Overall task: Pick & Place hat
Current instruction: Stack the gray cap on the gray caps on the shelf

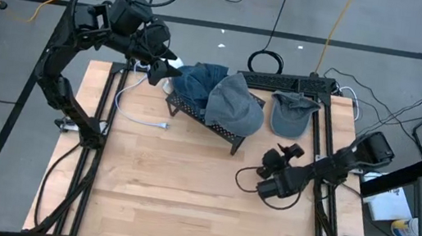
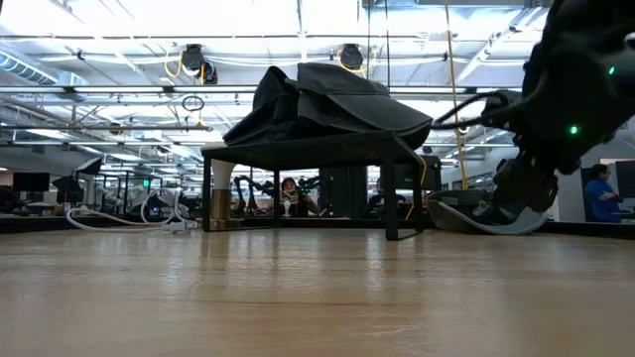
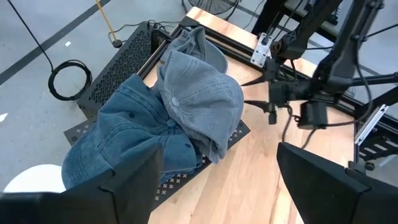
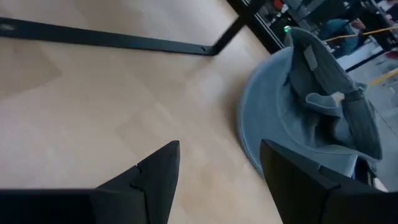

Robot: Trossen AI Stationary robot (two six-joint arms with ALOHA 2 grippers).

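A blue denim hat and a grey hat lie piled on a black perforated rack. The left wrist view shows the blue hat partly under the grey one. A second grey hat rests on its brim on the table beside the rack, and is also in the right wrist view. My left gripper hovers open at the rack's far-left end, above the blue hat. My right gripper is open, low over the table near that second hat.
The rack stands on short legs with open space beneath. A white cable lies on the table left of the rack. A white round object sits by the blue hat. Bare wood covers the near half of the table.
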